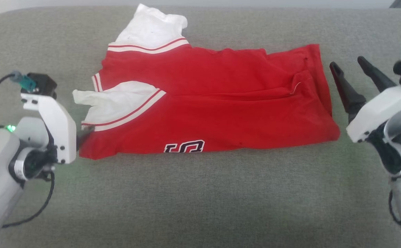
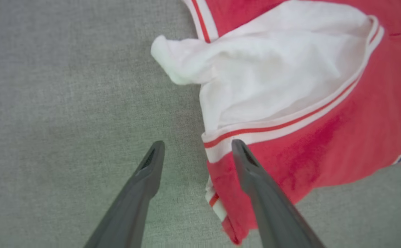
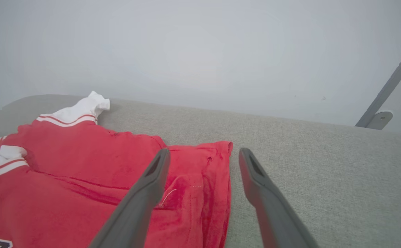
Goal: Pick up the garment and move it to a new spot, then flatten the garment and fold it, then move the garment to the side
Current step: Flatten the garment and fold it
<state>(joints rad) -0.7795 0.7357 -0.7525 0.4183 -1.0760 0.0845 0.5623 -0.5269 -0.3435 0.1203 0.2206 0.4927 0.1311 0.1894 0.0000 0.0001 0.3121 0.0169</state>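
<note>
Now I see the folded shirt [image 1: 214, 103] near the cushion's [image 1: 200, 199] back edge. My left gripper [image 2: 197, 144] is wide open at its left corner, my right gripper [image 1: 347, 62] wide open by its right end.

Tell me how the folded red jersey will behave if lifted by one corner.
The jersey will probably sag and unfold: it lies in soft, wrinkled layers. Its loose white sleeve would likely dangle. Pushed, it may bunch on the textured cushion rather than slide.
</note>
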